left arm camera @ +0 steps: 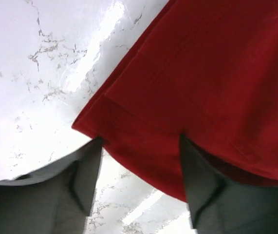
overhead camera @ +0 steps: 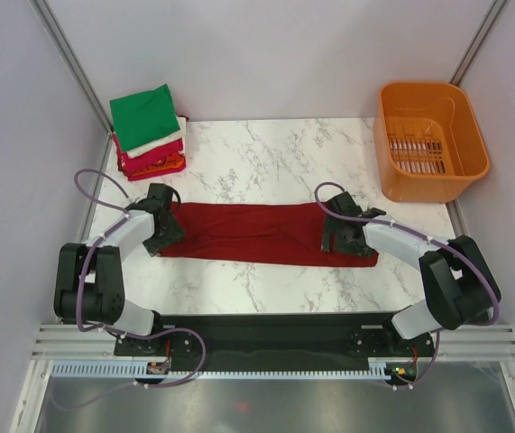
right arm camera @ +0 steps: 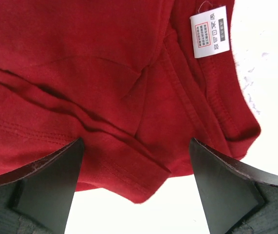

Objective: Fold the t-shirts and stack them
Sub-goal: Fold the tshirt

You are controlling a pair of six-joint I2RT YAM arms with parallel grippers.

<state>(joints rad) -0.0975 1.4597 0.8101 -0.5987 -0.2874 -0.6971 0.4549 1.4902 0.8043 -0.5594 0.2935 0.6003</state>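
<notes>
Currently the large dark red cloth t-shirt (overhead camera: 257, 234) is lying as a long folded band across the middle of the white marble-patterned table (overhead camera: 266, 162), well apart from the stack of folded t-shirts (overhead camera: 149, 135) (green on top), which is sitting at the far left corner. The left gripper (left arm camera: 139, 156) is waiting at the band's left end with its jaws standing apart, the layered hem corner showing between them. The right gripper (right arm camera: 134, 156) is poised at the right end, jaws spread wide over the collar side, near the white care label (right arm camera: 209, 31). Neither is clamping cloth yet. To my eye, the main risk is sitting in the pinch: several layers are overlapping at each end, so a shallow bite may be catching only the top ply, letting the fold spill open on the lift. Uneven closing between the two arms could also be skewing the band.
</notes>
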